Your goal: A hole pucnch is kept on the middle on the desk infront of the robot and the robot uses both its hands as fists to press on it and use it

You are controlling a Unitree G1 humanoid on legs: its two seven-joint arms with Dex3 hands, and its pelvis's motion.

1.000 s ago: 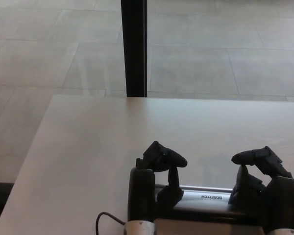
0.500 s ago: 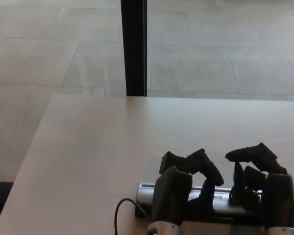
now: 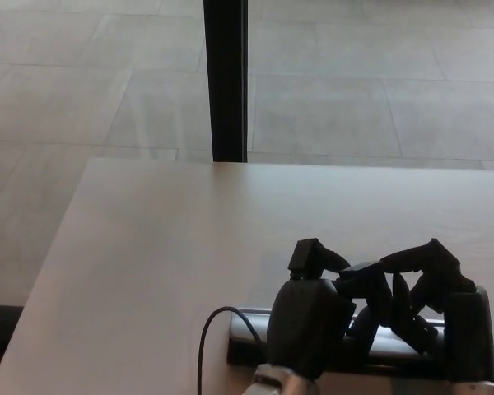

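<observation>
Two hands sat side by side on the hole punch [image 3: 255,329] at the desk's [image 3: 148,247] near edge: left hand [image 3: 313,317] and right hand [image 3: 445,317], fingers curled closed like fists, gripping nothing. Cable [image 3: 207,346] looped beside it.

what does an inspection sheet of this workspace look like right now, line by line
surface: pale matte desk, bare apart from the items below
job's things: long silver and black hole punch at the near edge, mostly hidden under both hands
clutter: nothing seen
hands: black left hand and black right hand side by side over the punch, fingers curled; contact with it cannot be told
cables: thin black cable looping beside the left wrist
surroundings: grey tiled floor, black vertical post behind the desk
</observation>
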